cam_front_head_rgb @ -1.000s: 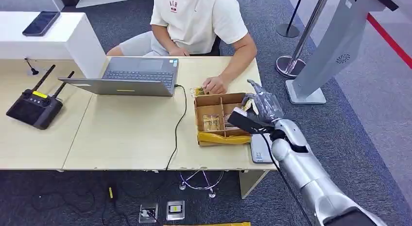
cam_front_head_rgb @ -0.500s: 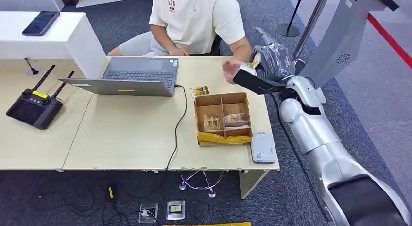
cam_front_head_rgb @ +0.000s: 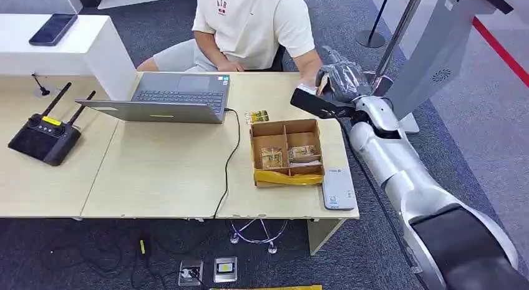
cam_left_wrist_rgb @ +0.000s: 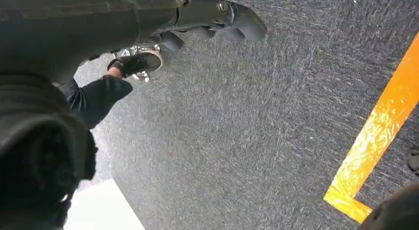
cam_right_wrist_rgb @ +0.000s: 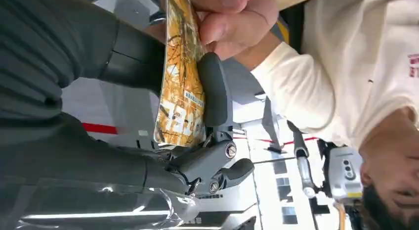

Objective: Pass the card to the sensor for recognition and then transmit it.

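Holding the card (cam_right_wrist_rgb: 180, 86), the right hand (cam_front_head_rgb: 340, 81) should release only once the person's hand (cam_right_wrist_rgb: 232, 17) grips firmly.

On the table (cam_front_head_rgb: 156, 178) in front of you, the laptop (cam_front_head_rgb: 168, 98) sits toward the back, with the remote controller (cam_front_head_rgb: 45, 135) well to its left. Right of the laptop stands the divided box (cam_front_head_rgb: 286, 151), cards in its compartments. The sensor (cam_front_head_rgb: 337, 188) lies just right of the box at the table's near corner. A loose card (cam_front_head_rgb: 256, 116) lies just behind the box. The person (cam_front_head_rgb: 252, 28) sits behind the table.
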